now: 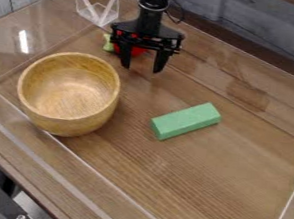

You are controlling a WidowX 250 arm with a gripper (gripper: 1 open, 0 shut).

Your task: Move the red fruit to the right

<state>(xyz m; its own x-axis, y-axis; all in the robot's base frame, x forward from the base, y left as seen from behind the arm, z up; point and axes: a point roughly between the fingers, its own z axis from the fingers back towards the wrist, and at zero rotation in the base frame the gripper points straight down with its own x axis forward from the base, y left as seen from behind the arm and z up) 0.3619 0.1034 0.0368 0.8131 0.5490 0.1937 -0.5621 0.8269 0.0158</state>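
The red fruit (134,51) sits near the far edge of the surface (223,169), left of that edge's middle, partly hidden behind the dark claw (144,57). What shows of it is a small patch of bright red, rounded and smooth-looking, with a pale green leafy bit (111,45) at its left side. The claw is low over this spot, its black, jointed parts reaching out to the left and right of the fruit; its fingers are spread. Whether either one touches the fruit I cannot tell.

Nearer the viewer, toward the left edge of the surface, stands the bowl (68,94), the one large container, upright and well bigger than the fruit. It is round, golden-tan wood, with a smooth, fairly thick rim and a lighter, glossy inside; nothing is in it but a soft shine on its curved floor.

Right of the bowl and apart from it lies the green block (186,120), a long, flat-sided box shape with a plain, even face, set at a slant so its far end points toward the far right corner. The surface under everything is brown wood with fine grain. Beyond the left edge, a pale wire-like shape (96,7) shows near the far left corner.
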